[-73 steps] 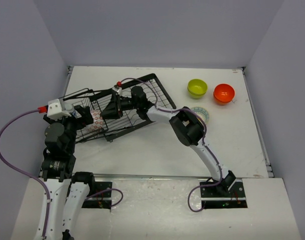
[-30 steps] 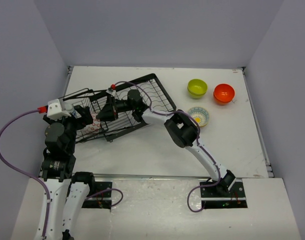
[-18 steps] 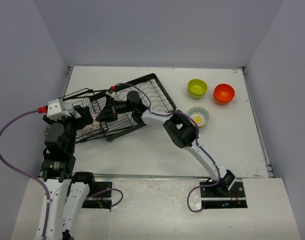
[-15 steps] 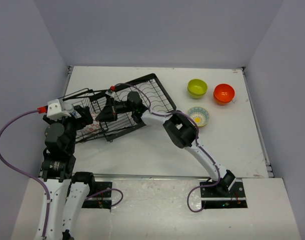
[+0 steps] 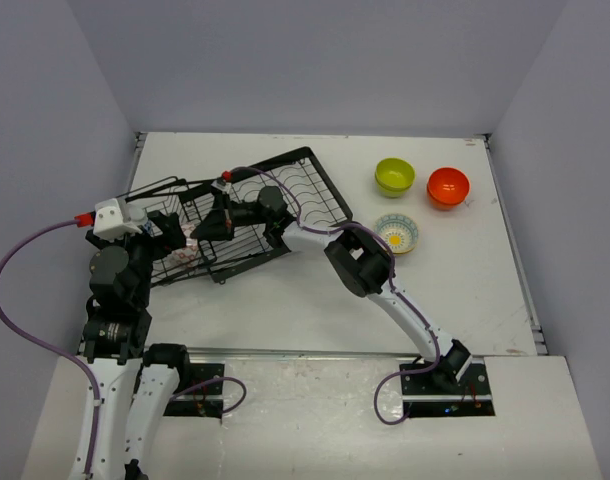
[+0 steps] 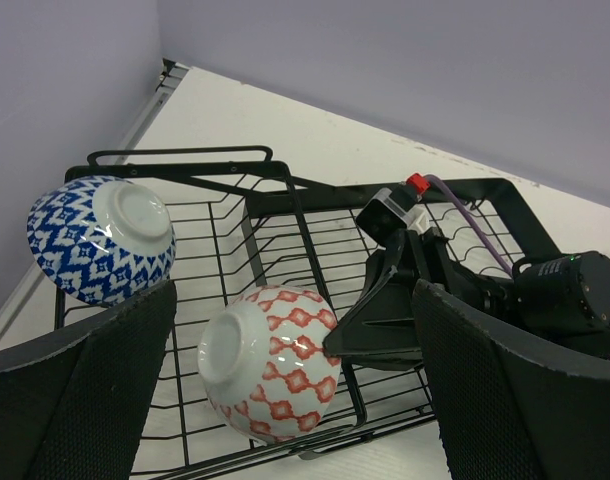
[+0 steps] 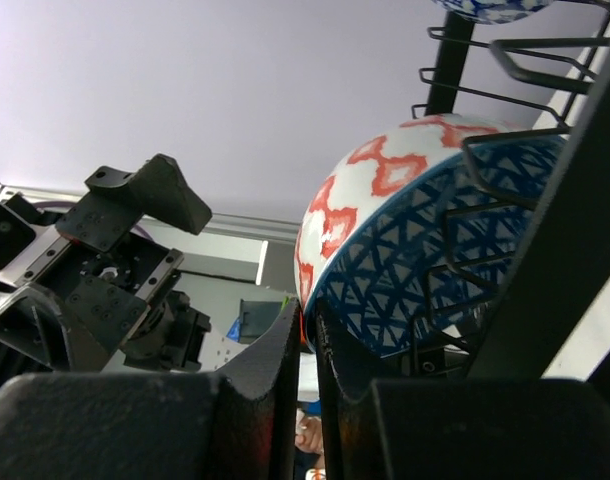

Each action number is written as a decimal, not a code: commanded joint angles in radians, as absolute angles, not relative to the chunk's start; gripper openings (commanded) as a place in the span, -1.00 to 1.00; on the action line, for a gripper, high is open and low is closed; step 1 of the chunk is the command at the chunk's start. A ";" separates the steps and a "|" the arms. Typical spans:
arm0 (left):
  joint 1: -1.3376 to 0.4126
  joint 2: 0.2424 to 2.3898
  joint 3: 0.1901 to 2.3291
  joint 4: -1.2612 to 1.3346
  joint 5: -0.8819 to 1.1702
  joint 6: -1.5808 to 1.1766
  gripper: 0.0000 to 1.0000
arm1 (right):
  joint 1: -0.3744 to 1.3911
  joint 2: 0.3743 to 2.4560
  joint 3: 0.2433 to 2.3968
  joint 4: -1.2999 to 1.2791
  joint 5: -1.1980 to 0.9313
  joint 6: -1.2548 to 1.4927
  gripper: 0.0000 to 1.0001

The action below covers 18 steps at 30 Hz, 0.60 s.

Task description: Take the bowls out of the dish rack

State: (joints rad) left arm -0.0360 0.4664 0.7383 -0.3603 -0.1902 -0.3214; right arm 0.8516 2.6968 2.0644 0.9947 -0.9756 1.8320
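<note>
At the right claw (image 7: 307, 320), the two fingers are seen drawn nearly together w/ the rim of the red-and-white bowl (image 6: 273, 362) running into the slit between them. The claw is therefore judged closed on that rim, though the contact itself is partly hidden. The bowl is held on edge inside the dish rack (image 5: 307, 190), at its left end, base turned toward the left arm. Just beside it, further left, the blue-and-white bowl (image 6: 100, 240) is propped on edge among the wires. The left claw (image 6: 295, 295) is spread wide, nothing between its pads, and is poised near both bowls.

Step in hand, as judged: extraction of the red-and-white bowl, approx. the fourth of five. The lime green bowl (image 5: 395, 176), orange-red bowl (image 5: 448, 187) and cream bowl w/ teal rim (image 5: 397, 233) are already set out on the bench (image 5: 285, 310) at the right, well apart from the rack. A lift up and clear of the wires is called for next, then a carry rightward — the rim could be snagged if it is dragged sideways first.

Materials: the bowls look glazed, hard, smooth and round, prob. slippery in a thin rim pinch. A blue lattice print is shown inside the gripped one. The rack is made of thin black wire — rigid, open grid.
</note>
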 commanded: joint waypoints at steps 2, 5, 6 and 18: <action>-0.043 0.459 0.758 -0.347 -0.202 -0.307 1.00 | 0.874 2.701 2.102 1.118 -0.942 1.902 -0.81; -0.043 0.459 0.758 -0.347 -0.204 -0.307 1.00 | 0.876 2.701 2.100 1.140 -0.933 1.920 -0.88; -0.043 0.457 0.758 -0.348 -0.204 -0.307 1.00 | 0.876 2.700 2.100 1.150 -0.930 1.925 -0.88; -0.043 0.453 0.759 -0.353 -0.222 -0.310 1.00 | 0.881 2.703 2.111 1.255 -0.871 1.985 -1.00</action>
State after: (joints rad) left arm -0.0360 0.4595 0.7383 -0.3607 -0.1951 -0.3214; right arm 0.8528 2.6980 2.0644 1.1114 -0.9203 1.9350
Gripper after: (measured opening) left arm 0.997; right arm 0.018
